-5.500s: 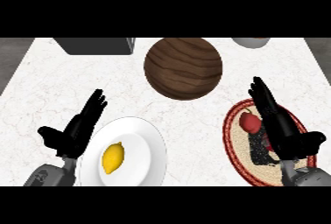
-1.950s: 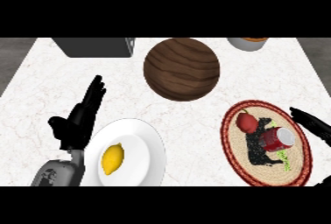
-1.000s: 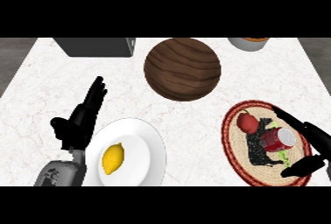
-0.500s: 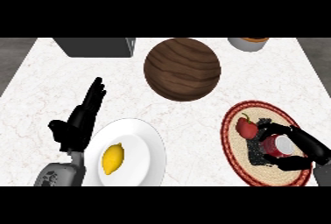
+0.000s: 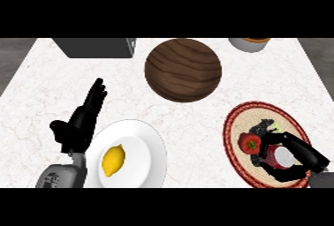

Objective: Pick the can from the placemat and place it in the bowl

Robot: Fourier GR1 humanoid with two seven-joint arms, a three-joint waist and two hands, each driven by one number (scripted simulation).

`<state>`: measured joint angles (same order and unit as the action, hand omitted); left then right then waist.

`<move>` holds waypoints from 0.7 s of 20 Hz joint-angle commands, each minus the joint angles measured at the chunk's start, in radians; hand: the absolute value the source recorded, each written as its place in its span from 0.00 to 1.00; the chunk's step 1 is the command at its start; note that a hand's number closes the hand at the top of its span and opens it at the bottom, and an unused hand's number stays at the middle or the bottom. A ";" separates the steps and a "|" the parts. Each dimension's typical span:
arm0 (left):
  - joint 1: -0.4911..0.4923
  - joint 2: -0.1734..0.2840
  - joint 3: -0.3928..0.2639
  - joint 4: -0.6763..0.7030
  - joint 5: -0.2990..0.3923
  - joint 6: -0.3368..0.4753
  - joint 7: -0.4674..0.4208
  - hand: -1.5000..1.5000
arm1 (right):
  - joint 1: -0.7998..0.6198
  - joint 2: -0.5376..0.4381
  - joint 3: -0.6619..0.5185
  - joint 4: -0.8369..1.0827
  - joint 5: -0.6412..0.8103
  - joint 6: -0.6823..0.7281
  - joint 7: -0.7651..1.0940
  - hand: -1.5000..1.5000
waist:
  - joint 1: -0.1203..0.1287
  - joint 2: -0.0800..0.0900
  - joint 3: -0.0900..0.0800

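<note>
Nearest, at lower right: right hand [image 5: 301,153] coming in from the edge, fingers and thumb curled round the can [image 5: 280,157], which lies on the placemat [image 5: 239,122] with its pale end showing between the black fingers. Can still down on the mat, not in the bowl. Just left of the can, touching or nearly so, a red round fruit or vegetable [image 5: 250,143], also on the placemat. Above the hand, a dark patch with a bit of green on the mat, too unclear to name.

At lower left: left hand [image 5: 81,121] resting open, fingers straight and pointing up the desk [image 5: 39,84], holding nothing, grey forearm below it. Just right of that hand, a white plate [image 5: 142,145] with a lemon [image 5: 114,160] lying on its lower left part.

Farther up, near the middle of the white marbled desk: brown wooden bowl [image 5: 183,69], well apart from the placemat and from both hands, with nothing seen inside.

Farthest, along the back edge: dark grey box-like appliance [image 5: 96,47] at upper left, and at upper right a grey cup or pot [image 5: 249,44], partly cut off, with something orange at its top.
</note>
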<state>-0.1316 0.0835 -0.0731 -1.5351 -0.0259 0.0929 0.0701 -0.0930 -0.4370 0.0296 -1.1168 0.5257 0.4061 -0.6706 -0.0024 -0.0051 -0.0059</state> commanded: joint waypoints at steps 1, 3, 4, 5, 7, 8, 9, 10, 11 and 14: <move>0.023 0.010 0.008 0.035 -0.006 -0.013 -0.050 0.50 | -0.004 0.189 0.087 -0.141 0.004 -0.026 0.156 1.00 | -0.002 0.002 0.004; -0.004 0.023 0.010 -0.004 0.019 -0.035 0.003 0.50 | -0.042 0.367 0.182 -0.161 0.047 -0.096 0.265 1.00 | 0.018 0.000 0.003; -0.010 -0.015 -0.012 0.021 -0.002 -0.005 -0.017 0.50 | -0.079 0.422 0.210 -0.179 0.030 -0.104 0.315 1.00 | 0.024 0.002 0.002; -0.010 0.002 -0.012 0.005 0.003 -0.021 0.008 0.50 | -0.056 0.425 0.281 -0.178 0.010 -0.150 0.320 1.00 | 0.050 0.001 0.005; -0.032 -0.001 -0.013 0.008 0.000 -0.019 0.017 0.50 | -0.084 0.429 0.365 -0.212 -0.092 -0.245 0.382 1.00 | 0.046 0.004 0.007; -0.030 -0.015 -0.017 0.014 0.000 -0.011 0.016 0.50 | -0.101 0.431 0.420 -0.236 -0.139 -0.285 0.419 1.00 | 0.042 0.004 0.007; -0.008 0.003 -0.005 0.019 0.015 -0.035 -0.017 0.50 | -0.119 0.432 0.470 -0.287 -0.164 -0.339 0.452 1.00 | 0.044 0.002 0.006; -0.008 0.013 -0.002 -0.002 0.007 -0.027 0.018 0.50 | -0.090 0.433 0.536 -0.330 -0.157 -0.427 0.460 1.00 | 0.037 -0.001 0.007; 0.028 0.000 -0.014 -0.010 0.012 -0.032 -0.018 0.50 | -0.126 0.434 0.559 -0.364 -0.158 -0.485 0.496 1.00 | 0.035 -0.001 0.006; -0.017 -0.018 -0.018 0.003 -0.020 0.010 0.011 0.50 | -0.202 0.436 0.651 -0.484 -0.102 -0.615 0.631 1.00 | 0.015 -0.002 0.005</move>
<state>-0.1393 0.0783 -0.0847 -1.5267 -0.0285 0.0796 0.0708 -0.2335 -0.0231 0.5574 -1.4805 0.4071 -0.0459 -0.1710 0.0253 -0.0069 -0.0027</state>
